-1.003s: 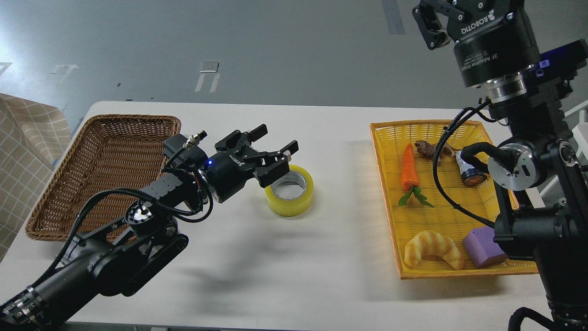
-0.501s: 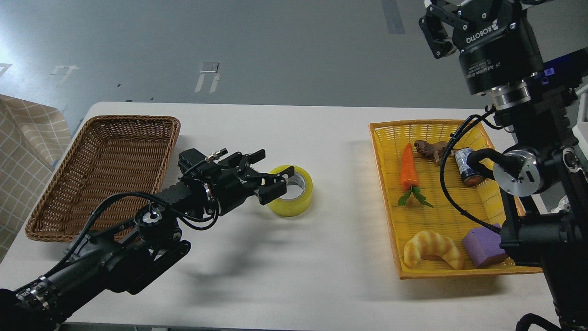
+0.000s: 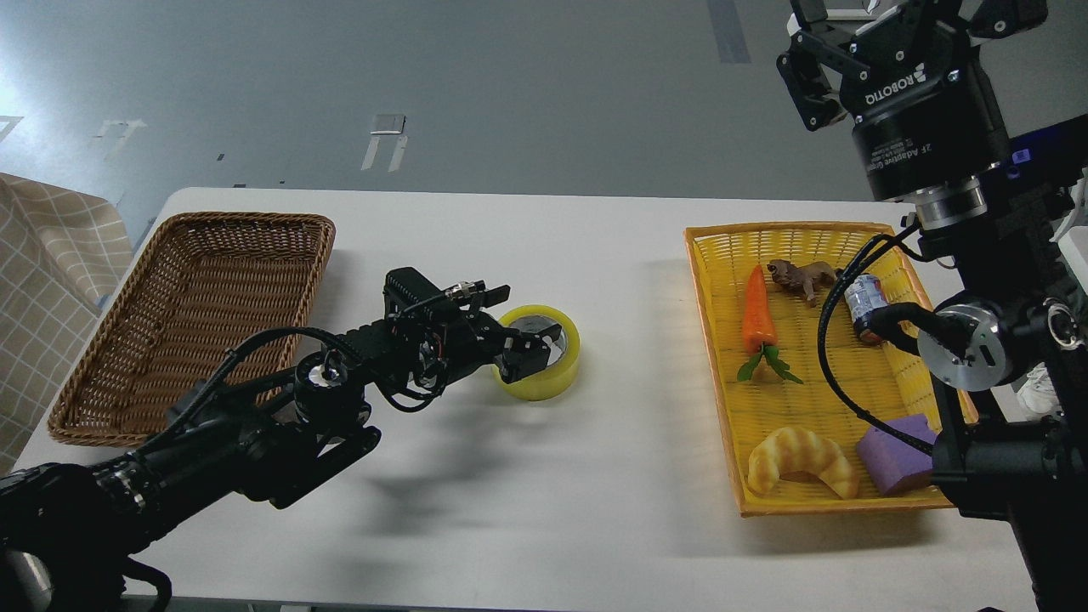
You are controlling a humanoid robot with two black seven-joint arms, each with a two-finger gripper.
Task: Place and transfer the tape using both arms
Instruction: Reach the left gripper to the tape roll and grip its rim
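The tape (image 3: 558, 371), a yellowish roll with a grey-white core, lies flat on the white table (image 3: 544, 493) near its middle. My left gripper (image 3: 510, 330) has come down onto the roll's left side. It is open, with one finger (image 3: 489, 295) by the far-left rim and the other (image 3: 525, 359) low over the near-left wall and the core. It hides the roll's left part. My right gripper (image 3: 901, 21) is raised high at the top right, well above the yellow tray. Its fingers are spread and hold nothing, and their tips are cut off by the frame's top edge.
A brown wicker basket (image 3: 102, 399) stands at the table's left. A yellow tray (image 3: 710, 340) at the right holds a carrot (image 3: 756, 310), a croissant (image 3: 799, 459), a purple block (image 3: 897, 459), a small can (image 3: 863, 302) and a brown toy animal (image 3: 799, 276). My right arm (image 3: 994, 357) rises past the tray's right edge.
My left gripper has moved down and to the right from above the tape's left side onto the roll. My right gripper has dipped slightly and drifted a little right. The tape has not moved.
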